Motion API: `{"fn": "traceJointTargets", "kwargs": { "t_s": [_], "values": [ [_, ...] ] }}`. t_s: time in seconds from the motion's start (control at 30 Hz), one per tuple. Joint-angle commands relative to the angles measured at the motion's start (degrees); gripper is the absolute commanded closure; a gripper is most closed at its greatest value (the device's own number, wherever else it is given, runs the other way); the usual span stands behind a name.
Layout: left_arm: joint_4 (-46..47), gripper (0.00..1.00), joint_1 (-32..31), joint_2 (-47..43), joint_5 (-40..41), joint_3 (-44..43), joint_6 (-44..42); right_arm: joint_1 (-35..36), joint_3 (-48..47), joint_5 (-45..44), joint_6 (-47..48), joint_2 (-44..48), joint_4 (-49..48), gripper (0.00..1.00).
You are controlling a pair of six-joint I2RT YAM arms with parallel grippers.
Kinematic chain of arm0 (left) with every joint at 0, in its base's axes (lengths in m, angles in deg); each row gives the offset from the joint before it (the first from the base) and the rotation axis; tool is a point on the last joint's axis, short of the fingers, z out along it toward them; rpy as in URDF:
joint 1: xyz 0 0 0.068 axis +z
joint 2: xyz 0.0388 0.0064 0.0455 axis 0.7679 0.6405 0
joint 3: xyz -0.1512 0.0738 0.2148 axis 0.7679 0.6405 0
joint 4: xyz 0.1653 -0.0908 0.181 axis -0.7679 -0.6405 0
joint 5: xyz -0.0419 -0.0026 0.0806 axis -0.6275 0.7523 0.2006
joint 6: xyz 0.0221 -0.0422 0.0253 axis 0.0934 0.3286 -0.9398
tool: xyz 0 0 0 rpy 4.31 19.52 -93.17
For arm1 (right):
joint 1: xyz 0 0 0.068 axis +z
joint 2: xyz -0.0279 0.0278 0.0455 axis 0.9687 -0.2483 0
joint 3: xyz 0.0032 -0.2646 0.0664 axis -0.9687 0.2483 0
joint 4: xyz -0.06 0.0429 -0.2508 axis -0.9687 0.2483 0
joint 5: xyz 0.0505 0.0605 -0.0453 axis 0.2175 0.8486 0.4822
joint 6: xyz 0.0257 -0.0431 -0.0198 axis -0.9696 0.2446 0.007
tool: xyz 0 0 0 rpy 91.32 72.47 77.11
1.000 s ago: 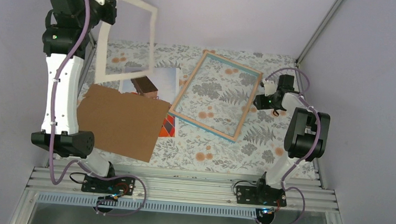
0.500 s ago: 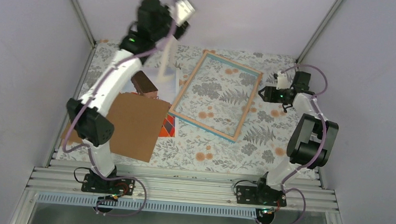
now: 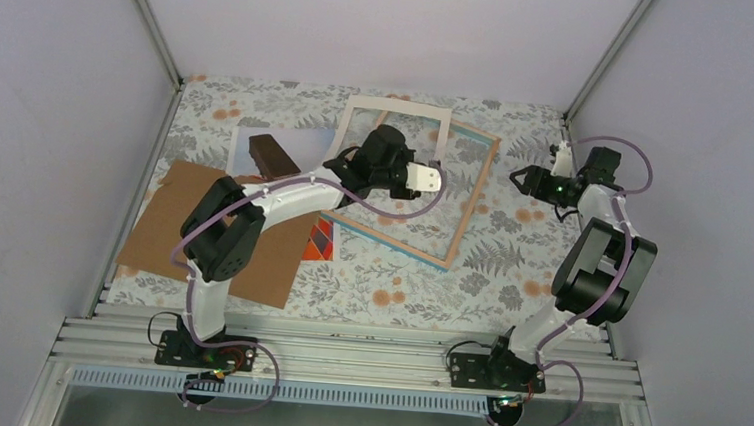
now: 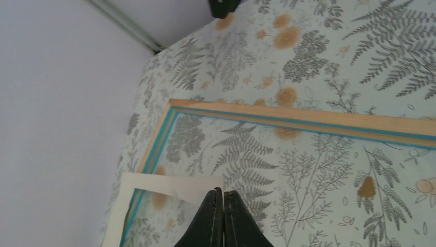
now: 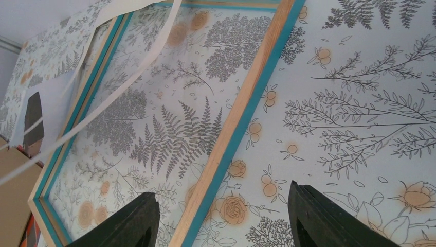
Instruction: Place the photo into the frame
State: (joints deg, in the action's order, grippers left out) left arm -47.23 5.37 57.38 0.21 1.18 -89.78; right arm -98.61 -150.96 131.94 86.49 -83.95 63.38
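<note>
frame (image 3: 473,204) 1 | photo (image 3: 292,147) 1 | mat (image 3: 401,102) 1 | backing board (image 3: 150,242) 1 | tools 2: left tool (image 4: 222,198), right tool (image 5: 223,193)

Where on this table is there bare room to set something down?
Bare cloth: the near strip between the frame and the rail, the far-left corner beyond the photo, and right of the frame by the right arm. Crowded: backing board overlaps photo at left; the mat is over the frame.

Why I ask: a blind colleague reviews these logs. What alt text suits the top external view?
Left arm reaches across the floral table, jaws shut on a cream mat over the far end of the frame. Right arm sits beside it, jaws open; a brown board partly covers the photo.
</note>
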Motion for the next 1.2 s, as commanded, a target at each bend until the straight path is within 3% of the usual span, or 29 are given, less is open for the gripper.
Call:
{"fn": "traceJointTargets", "kwargs": {
  "t_s": [0.0,0.17,0.33,0.8,1.17],
  "values": [
    [6.35,0.98,-1.85,-1.48,-2.32,3.53,-3.37,-0.48,0.42,2.41,-0.85,0.87,-0.13,0.38],
    [8.84,0.97,-3.73,-4.75,-5.34,8.70,-0.97,-0.48,0.74,2.39,-0.42,0.71,-0.05,0.38],
    [9.06,0.98,-5.51,-5.72,-7.81,11.99,-3.76,-0.48,1.38,2.70,-0.57,0.66,-0.48,0.38],
    [4.90,0.98,-9.04,-1.30,-5.96,12.70,-21.92,-0.48,3.28,2.91,1.47,1.01,-0.24,0.38],
    [4.10,0.98,-6.78,-7.72,-0.38,16.71,-29.70,-0.48,3.56,2.91,2.68,1.11,0.00,0.39]
  ]
}}
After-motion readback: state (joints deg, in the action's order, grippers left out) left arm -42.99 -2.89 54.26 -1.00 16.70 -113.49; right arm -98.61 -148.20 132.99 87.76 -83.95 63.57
